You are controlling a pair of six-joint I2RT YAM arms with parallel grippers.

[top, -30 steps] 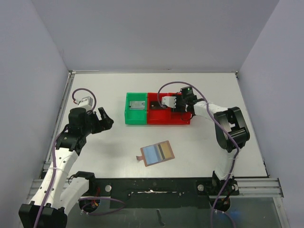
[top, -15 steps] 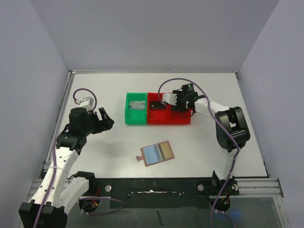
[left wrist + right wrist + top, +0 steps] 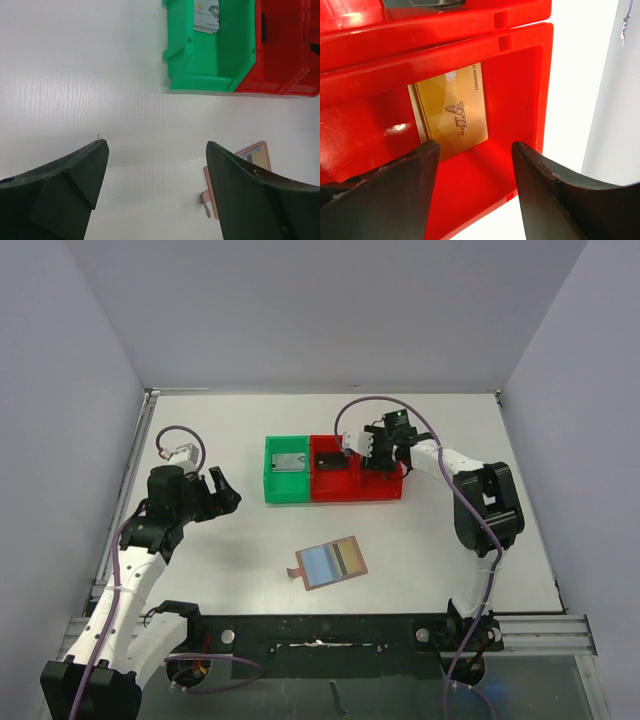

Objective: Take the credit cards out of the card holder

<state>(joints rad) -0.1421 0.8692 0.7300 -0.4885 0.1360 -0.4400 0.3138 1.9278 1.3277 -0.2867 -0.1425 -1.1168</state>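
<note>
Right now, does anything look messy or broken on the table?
Nothing looks broken or spilled. The card holder lies open and a bit crooked on the table, and a gold card lies in the red bin.

Robotics lab test cell, judging by a bare white table [image 3: 230, 540] boxed in by plain pale walls [image 3: 320, 310], left arm [image 3: 130, 570] and right arm [image 3: 480, 510] bolted to a black mounting rail [image 3: 320, 630], and exposed purple cables [image 3: 355, 412].

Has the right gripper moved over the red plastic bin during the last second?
No. The right gripper has barely moved; it was already over the right end of the red plastic bin.
</note>
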